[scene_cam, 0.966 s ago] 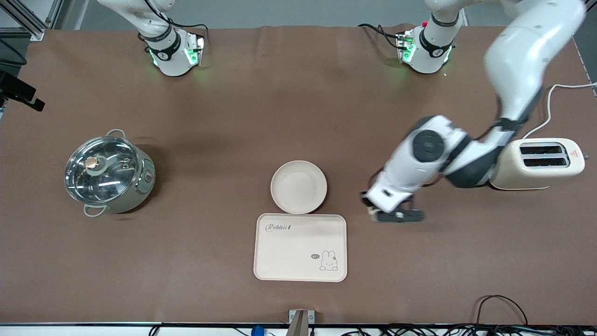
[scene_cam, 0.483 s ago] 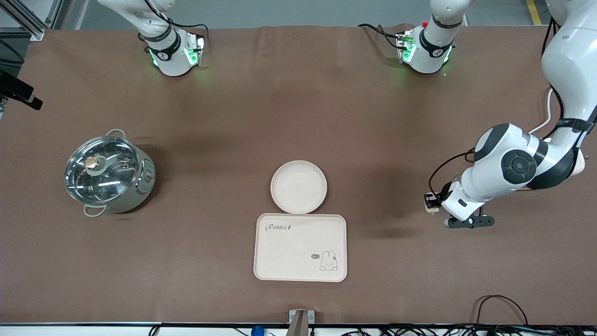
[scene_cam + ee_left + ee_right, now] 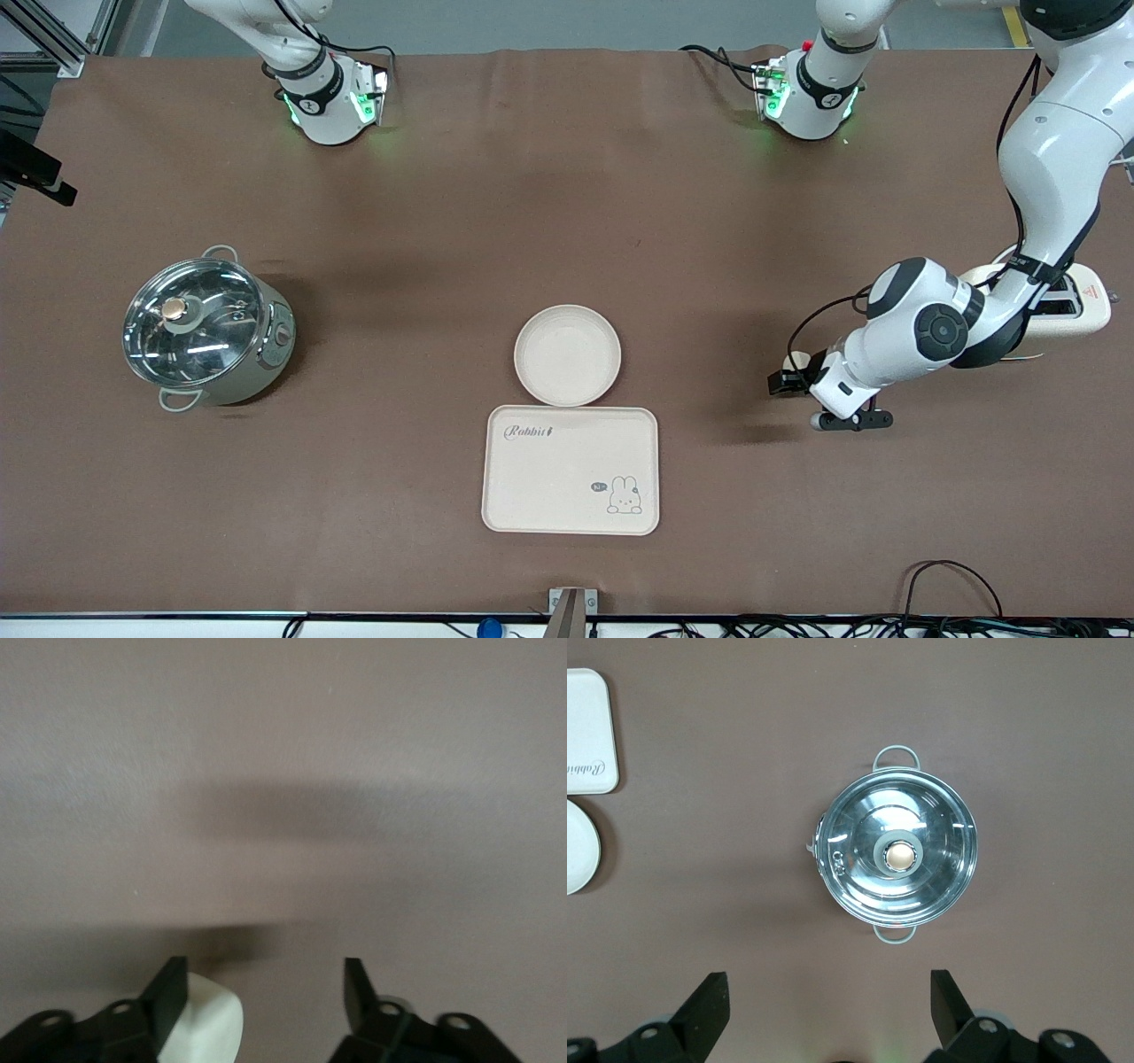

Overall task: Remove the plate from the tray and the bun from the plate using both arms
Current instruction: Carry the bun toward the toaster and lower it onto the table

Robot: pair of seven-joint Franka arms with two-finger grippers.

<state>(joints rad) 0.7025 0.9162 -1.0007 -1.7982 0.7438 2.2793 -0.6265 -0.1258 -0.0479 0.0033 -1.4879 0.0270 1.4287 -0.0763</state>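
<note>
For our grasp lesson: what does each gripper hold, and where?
Left gripper: bun at it, over the table, grip cannot be told. Right gripper, waiting above the pot: open, empty.

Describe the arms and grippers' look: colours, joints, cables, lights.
Both arms are glossy white with rounded segments. The left arm has black joint caps, dark grey bands and a black cable looped near its wrist. The left gripper and right gripper have black, wedge-shaped fingers. Each base carries a black ring and green lights.
</note>
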